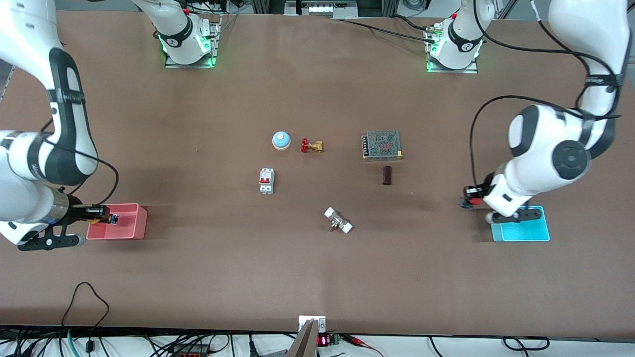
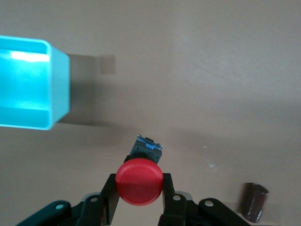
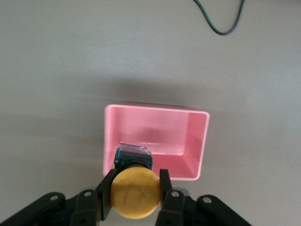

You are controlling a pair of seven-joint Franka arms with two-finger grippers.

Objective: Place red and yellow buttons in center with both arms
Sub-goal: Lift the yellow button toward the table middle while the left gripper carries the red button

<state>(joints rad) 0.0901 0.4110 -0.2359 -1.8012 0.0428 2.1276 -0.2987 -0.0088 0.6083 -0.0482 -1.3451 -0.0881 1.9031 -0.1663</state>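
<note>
My left gripper (image 2: 139, 188) is shut on the red button (image 2: 139, 181), its round red cap toward the wrist camera and its dark body below. In the front view the left gripper (image 1: 471, 197) holds the red button (image 1: 475, 201) in the air over bare tabletop beside the cyan tray (image 1: 523, 230). My right gripper (image 3: 135, 188) is shut on the yellow button (image 3: 135, 193) by its orange-yellow cap. In the front view the right gripper (image 1: 106, 216) holds it in the air over the edge of the pink tray (image 1: 124, 221). The centre of the brown tabletop (image 1: 317, 198) holds several small parts.
Around the middle lie a blue dome with a cream base (image 1: 281, 140), a brass valve with a red handle (image 1: 311, 146), a white breaker (image 1: 267, 181), a metal mesh box (image 1: 382, 145), a small dark block (image 1: 387, 175) and a white-ended fitting (image 1: 338, 220).
</note>
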